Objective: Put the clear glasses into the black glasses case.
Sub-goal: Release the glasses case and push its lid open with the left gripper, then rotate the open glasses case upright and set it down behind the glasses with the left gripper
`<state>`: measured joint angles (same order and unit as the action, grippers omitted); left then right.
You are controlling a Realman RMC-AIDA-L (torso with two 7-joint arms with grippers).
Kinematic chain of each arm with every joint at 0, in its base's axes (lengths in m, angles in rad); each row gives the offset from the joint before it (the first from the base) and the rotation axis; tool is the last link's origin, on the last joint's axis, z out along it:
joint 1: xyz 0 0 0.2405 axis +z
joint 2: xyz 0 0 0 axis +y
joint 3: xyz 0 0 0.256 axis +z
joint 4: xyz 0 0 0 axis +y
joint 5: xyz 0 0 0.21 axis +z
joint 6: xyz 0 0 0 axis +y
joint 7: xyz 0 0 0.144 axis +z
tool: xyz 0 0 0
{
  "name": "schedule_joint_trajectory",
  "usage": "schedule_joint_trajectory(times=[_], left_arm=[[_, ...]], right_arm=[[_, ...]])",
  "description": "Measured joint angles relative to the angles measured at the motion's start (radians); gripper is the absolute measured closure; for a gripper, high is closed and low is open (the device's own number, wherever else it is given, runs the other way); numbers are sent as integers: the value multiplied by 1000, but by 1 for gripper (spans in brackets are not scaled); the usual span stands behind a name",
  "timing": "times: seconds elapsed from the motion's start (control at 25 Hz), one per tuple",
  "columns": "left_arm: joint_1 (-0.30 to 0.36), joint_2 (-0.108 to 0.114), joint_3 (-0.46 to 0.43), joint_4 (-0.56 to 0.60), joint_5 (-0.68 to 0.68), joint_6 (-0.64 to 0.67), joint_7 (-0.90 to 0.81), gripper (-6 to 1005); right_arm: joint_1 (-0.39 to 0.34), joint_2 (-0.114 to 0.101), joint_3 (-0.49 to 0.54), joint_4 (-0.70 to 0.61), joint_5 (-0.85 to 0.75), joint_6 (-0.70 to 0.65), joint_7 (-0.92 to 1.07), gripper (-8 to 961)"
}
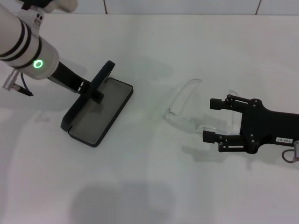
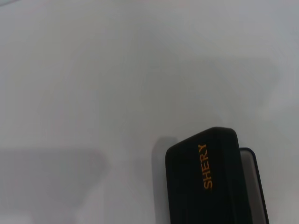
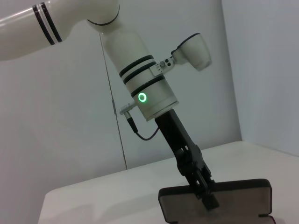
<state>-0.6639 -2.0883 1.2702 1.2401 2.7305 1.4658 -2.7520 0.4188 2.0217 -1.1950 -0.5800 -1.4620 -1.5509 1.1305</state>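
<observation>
Two-armed robot: white tubular arms ending in black grippers.

The left arm (image 1: 21, 39) is a glossy white cylinder ringed by paired black bands, with a green glowing ring light at about 5 o'clock on its wrist section; a small metal plug with a thin black cable juts from the wrist, and a white rounded camera pod sits on its side. The left gripper (image 1: 96, 88) is matte black, on a long slim black stem. The right gripper (image 1: 223, 120) is black, built of linked bars with visible screws and blocky fingertips; its body bears a small white label, with a metal connector behind it.
</observation>
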Motion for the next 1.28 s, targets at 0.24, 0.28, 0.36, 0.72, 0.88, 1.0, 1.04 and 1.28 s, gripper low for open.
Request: schedule_joint_trajectory(times=[0.24,0.28,0.36,0.72,0.88,1.0,1.04,1.28], left_arm=[[1,0,8,-7,1,-9,27,264],[1,0,9,-7,1,-14,28,290],[1,1,9,-7,1,-20,29,343],[-4,3,9,-8,2,-23,33,686],[-5,4,9,-9,2,-23,34,770],[-5,4,9,-10,2,-25,36,792],[-5,4,9,-10,2,-26,36,799],[-1,3,9,2,1,-28,56,798]], right_arm=[[2,-1,0,9,0,14,0,84],[3,-1,0,9,0,17,0,84],[3,-1,0,9,0,23,0,84],[11,-2,0,9,0,34,0,83],[11,-2,0,8,0,34,0,83],[11,-2,0,6,0,34,0,84],[11,-2,0,6,0,34,0,84],[11,-2,0,5,1,34,0,84]])
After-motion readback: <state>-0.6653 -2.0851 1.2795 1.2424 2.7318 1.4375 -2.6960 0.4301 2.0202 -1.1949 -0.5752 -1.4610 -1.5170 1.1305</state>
